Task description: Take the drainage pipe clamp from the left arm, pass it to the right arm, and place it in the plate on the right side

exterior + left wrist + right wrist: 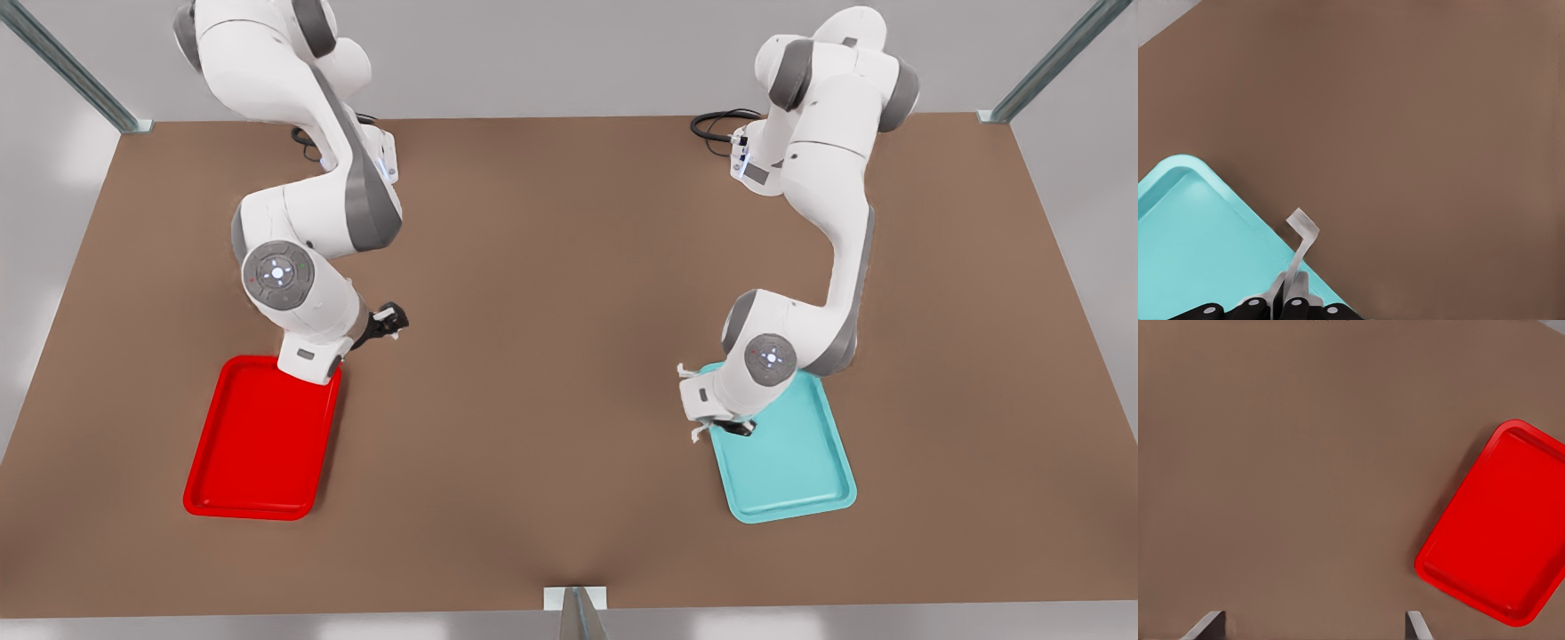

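Pinching the small white plastic half-ring drainage pipe clamp (1300,250) between closed fingers, the left gripper (734,428) hangs over the teal tray's (800,480) edge; the right gripper (388,322), fingers spread and empty, waits well apart beside the glossy red rectangular plate (1501,533).

brown table (569,356), teal tray (791,462) at front view's right

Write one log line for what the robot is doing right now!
left gripper: shut on clamp, above teal tray | right gripper: open, waiting | red plate: empty
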`<action>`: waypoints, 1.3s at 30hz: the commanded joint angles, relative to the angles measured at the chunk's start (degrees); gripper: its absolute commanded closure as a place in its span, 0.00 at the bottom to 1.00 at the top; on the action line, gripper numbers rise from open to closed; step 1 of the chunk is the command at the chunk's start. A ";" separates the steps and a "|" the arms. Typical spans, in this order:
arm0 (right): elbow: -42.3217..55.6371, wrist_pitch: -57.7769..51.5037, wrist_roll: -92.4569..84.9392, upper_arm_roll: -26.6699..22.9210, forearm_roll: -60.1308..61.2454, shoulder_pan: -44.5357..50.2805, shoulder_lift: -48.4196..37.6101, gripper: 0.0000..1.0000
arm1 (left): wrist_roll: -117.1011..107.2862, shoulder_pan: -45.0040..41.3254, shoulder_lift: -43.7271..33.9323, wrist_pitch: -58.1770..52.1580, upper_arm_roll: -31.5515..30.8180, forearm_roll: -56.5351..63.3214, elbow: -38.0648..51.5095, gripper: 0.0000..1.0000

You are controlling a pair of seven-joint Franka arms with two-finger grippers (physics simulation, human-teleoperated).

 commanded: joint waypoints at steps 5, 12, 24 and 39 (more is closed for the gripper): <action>-3.02 15.89 0.15 0.11 5.92 6.40 3.48 0.00 | -96.78 -7.41 8.36 -15.98 -0.85 -3.62 14.48 0.79; -14.43 34.34 0.07 0.90 6.01 12.02 0.50 0.00 | -102.94 -10.66 13.28 -13.17 -7.45 -5.29 24.06 0.79; -28.24 49.55 -18.30 1.96 5.04 15.63 -3.38 0.00 | -80.70 -11.10 14.25 -8.95 -7.27 -5.64 24.24 0.79; -26.92 60.10 -22.17 1.96 4.78 15.10 4.01 0.00 | -80.26 -11.10 14.69 -8.51 -7.36 -5.55 24.24 0.79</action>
